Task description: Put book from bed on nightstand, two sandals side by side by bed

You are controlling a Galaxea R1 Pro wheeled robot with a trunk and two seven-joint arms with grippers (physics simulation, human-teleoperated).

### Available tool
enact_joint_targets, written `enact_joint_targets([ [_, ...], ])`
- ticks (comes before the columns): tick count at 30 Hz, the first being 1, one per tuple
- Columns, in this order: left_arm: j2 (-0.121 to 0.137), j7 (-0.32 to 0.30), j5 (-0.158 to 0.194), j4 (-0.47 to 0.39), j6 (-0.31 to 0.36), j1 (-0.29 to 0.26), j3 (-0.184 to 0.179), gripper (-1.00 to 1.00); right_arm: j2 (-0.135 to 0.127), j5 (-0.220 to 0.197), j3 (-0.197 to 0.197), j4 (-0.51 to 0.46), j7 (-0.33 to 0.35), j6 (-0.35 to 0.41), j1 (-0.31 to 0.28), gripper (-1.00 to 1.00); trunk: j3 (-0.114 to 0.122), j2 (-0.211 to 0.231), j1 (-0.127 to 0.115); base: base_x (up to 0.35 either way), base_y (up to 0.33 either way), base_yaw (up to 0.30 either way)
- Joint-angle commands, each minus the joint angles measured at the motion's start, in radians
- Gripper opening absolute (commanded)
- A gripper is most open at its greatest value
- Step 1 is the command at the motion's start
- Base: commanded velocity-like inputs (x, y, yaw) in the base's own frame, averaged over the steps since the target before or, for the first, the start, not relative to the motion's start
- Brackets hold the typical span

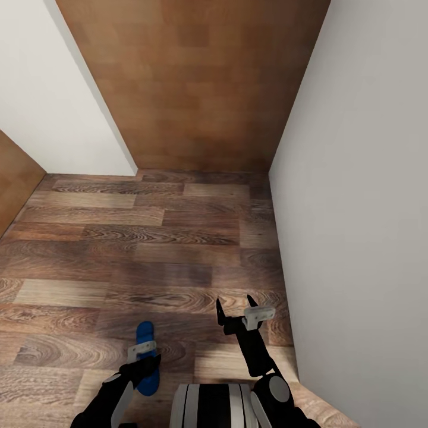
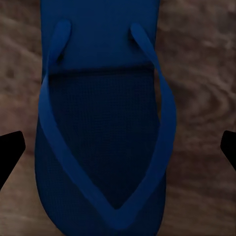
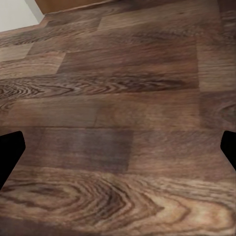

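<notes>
Sandal step in hand. The left end effector [image 1: 142, 354] hovered over a bright blue flip-flop sandal [image 2: 101, 128] lying on the wood-plank floor [image 1: 148, 238], fingers spread on either side, ungripped. The right end effector [image 1: 238, 310] stood open and empty. The next move, presumably: descend and close.

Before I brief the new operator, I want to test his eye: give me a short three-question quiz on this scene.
1. True or false: the left tool hangs directly above a blue sandal lying on the wooden floor.
2. Multiple choice: the right tool is A) gripping a book, B) open over bare floor, C) pressed against the white wall.
3. Fill in: in the left wrist view, the sandal's straps face ____ the camera.

Key: 1 true; 2 B; 3 toward.
</notes>
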Motion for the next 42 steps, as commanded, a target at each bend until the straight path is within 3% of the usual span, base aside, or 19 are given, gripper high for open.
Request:
enact_joint_targets([
  [1,-0.001,-0.004,0.003,-0.002,0.007,0.0,0.006,1.0,0.0,-0.008,0.002,0.0,-0.004,-0.004,-0.001,1.0,-0.001,0.0,0.0,0.0,0.0,0.0],
  [9,-0.001,-0.004,0.003,-0.002,0.007,0.0,0.006,1.0,0.0,-0.008,0.002,0.0,-0.004,-0.004,-0.001,1.0,-0.028,-0.002,0.003,0.0,0.0,0.0],
  [42,-0.001,-0.002,0.003,-0.002,0.007,0.0,0.006,1.0,0.0,-0.008,0.002,0.0,-0.004,-0.004,-0.001,1.0,-0.039,-0.003,0.004,0.0,0.0,0.0],
])
